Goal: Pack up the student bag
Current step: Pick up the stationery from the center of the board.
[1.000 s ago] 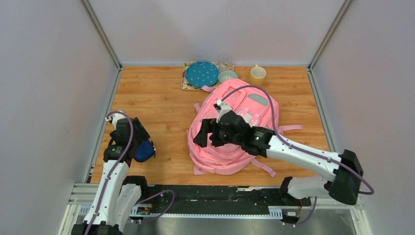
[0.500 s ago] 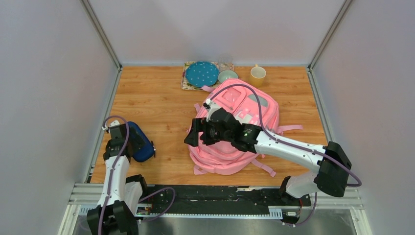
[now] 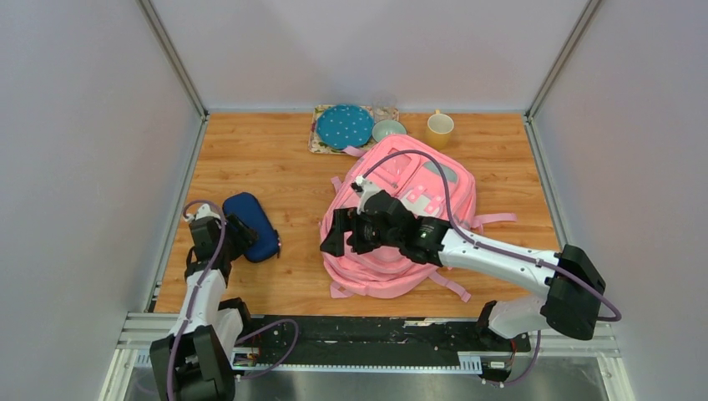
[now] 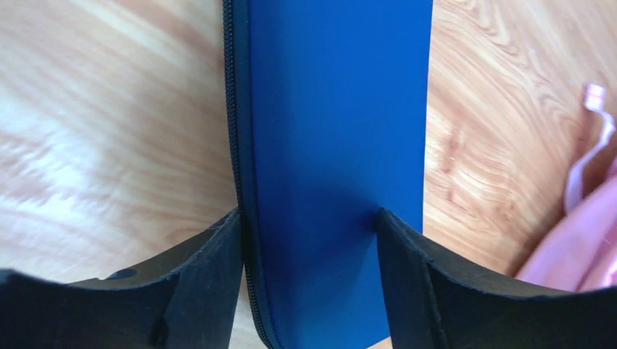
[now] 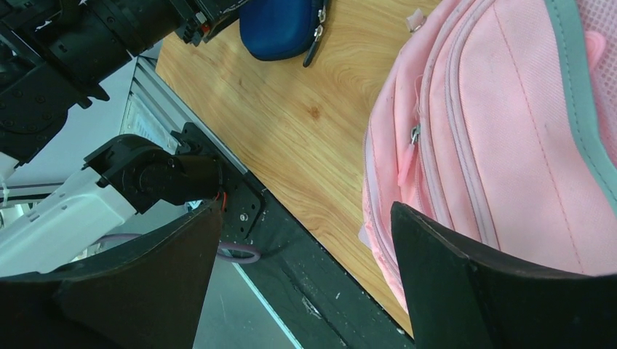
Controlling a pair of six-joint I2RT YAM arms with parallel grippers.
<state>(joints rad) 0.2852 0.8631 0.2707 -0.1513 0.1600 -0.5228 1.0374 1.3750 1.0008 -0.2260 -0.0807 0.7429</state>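
1. Pink fabric backpack (image 3: 380, 269): one, flat on wooden table (image 3: 267, 159), right of centre.
2. Navy-blue zip pouch (image 3: 253, 224): one, left of the backpack, apart from it.
3. Left gripper (image 4: 309, 222): jaws astride pouch's near end; can't tell if pinching.
4. Right gripper (image 5: 304, 211): jaws spread, empty, over backpack's left edge.

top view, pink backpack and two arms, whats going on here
Two robot arms are packing a student bag, the pink backpack lying flat on the wooden table. The left gripper has its fingers astride the near end of a navy zip pouch lying to the left of the bag. Whether it actually grips the pouch is unclear. The right gripper hovers open over the bag's near left edge, holding nothing. The pouch is not yet in the bag.
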